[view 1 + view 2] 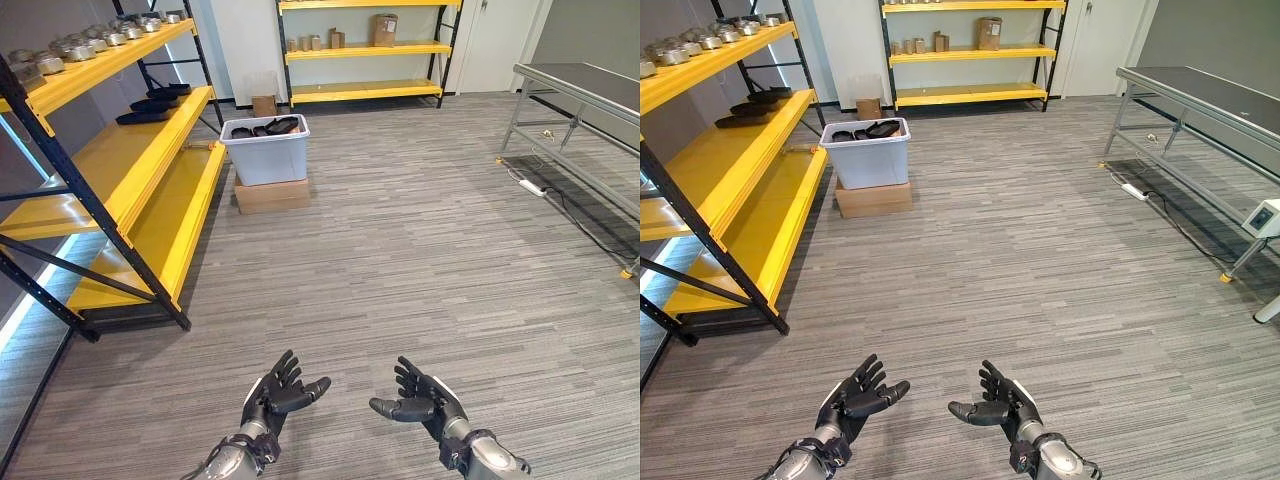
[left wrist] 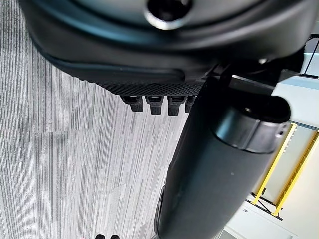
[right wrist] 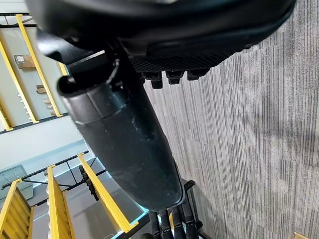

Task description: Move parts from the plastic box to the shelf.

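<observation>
Fingers [image 1: 283, 366] on the dark left hand [image 1: 274, 395] and right hand [image 1: 418, 398] are spreading loosely apart, holding nothing, palms facing inward as if readying to lift. Flat black parts [image 1: 268, 127] are waiting in the translucent grey plastic box [image 1: 266, 152] at eleven o'clock, beside the yellow-and-black metal shelf [image 1: 130, 160] at ten.

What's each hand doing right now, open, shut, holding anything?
Left hand: open, fingers relaxed, holding nothing, above the carpet.
Right hand: open, fingers relaxed, holding nothing, above the carpet.
</observation>
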